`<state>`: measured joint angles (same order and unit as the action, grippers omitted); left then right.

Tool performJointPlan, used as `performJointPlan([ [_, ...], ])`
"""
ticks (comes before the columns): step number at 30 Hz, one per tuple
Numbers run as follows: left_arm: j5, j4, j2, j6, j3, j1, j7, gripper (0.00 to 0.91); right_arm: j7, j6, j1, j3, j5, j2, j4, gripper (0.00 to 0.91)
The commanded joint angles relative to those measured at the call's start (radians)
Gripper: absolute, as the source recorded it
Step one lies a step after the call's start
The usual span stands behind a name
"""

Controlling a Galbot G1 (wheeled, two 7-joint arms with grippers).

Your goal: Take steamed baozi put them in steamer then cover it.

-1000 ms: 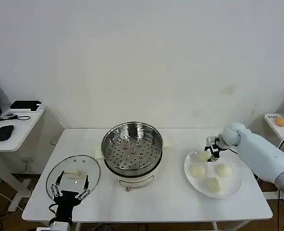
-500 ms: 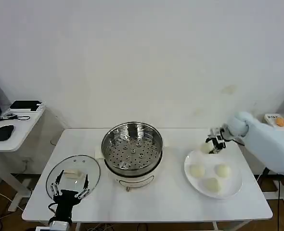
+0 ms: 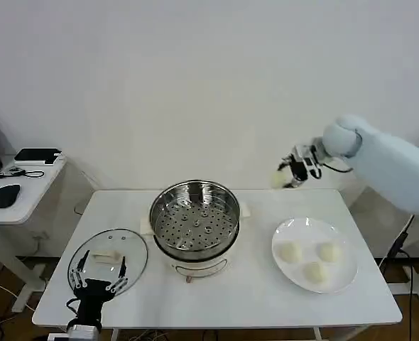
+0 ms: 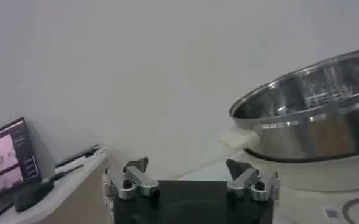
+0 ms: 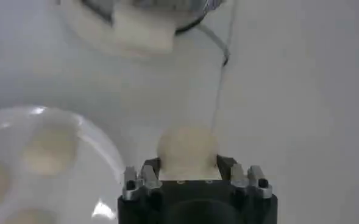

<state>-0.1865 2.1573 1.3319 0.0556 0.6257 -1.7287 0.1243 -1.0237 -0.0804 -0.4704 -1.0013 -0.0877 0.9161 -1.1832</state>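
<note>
My right gripper is raised above the table's back right, shut on one cream-white steamed baozi; in the right wrist view that baozi bulges between the fingers. Three more baozi lie on the white plate at the right. The shiny steamer stands at mid-table on its white base, its perforated floor bare. My left gripper hangs open over the glass lid at the front left; in the left wrist view the steamer rises beyond its fingers.
A side table at the far left carries a mouse and small devices. Bare tabletop lies between the steamer and the front edge. A white wall rises behind.
My right gripper has lifted one baozi off the plate, rising and moving left toward the steamer. Three baozi stay on the plate. The left gripper has barely shifted.
</note>
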Motion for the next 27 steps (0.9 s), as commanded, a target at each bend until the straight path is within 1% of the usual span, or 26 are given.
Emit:
performJointPlan([
  [1,0.012,0.001,-0.010,0.001,0.030,-0.003,-0.001,0.907,0.005,0.006,-0.128,-0.103,-0.097,0.271,0.018,0.645],
  [5,0.018,0.004,-0.015,0.002,0.048,-0.005,-0.002,0.907,0.027,0.013,-0.095,-0.128,-0.091,0.376,0.071,0.635],
  [7,0.020,0.006,-0.016,0.002,0.054,-0.008,-0.002,0.907,0.027,0.020,-0.079,-0.131,-0.073,0.394,0.087,0.635],
  [9,0.025,0.007,-0.017,0.002,0.063,-0.013,-0.002,0.907,0.026,0.043,-0.056,-0.144,-0.057,0.425,0.111,0.635],
  [11,0.025,0.003,-0.019,0.001,0.068,-0.016,-0.002,0.907,0.023,0.077,-0.044,-0.153,-0.029,0.438,0.127,0.635],
  [12,0.025,0.003,-0.020,0.001,0.069,-0.017,-0.002,0.907,0.019,0.112,-0.033,-0.155,0.012,0.447,0.145,0.635],
  [13,0.026,0.003,-0.019,0.001,0.070,-0.018,-0.002,0.907,0.018,0.117,-0.030,-0.156,0.022,0.448,0.150,0.635],
  [14,0.026,0.004,-0.019,0.001,0.070,-0.019,-0.002,0.907,0.021,0.160,-0.016,-0.161,0.053,0.457,0.174,0.635],
  [16,0.026,0.005,-0.017,0.001,0.071,-0.019,-0.001,0.907,0.022,0.210,0.002,-0.162,0.101,0.465,0.201,0.635],
  [21,0.024,-0.001,-0.009,-0.001,0.071,-0.022,0.001,0.907,0.031,0.264,0.046,-0.153,0.132,0.467,0.209,0.635],
  [25,0.021,-0.003,-0.003,-0.004,0.072,-0.023,0.001,0.907,0.072,0.322,0.075,-0.151,0.166,0.474,0.228,0.635],
  [27,0.021,-0.002,0.000,-0.005,0.073,-0.022,0.000,0.907,0.077,0.338,0.082,-0.149,0.180,0.478,0.238,0.635],
])
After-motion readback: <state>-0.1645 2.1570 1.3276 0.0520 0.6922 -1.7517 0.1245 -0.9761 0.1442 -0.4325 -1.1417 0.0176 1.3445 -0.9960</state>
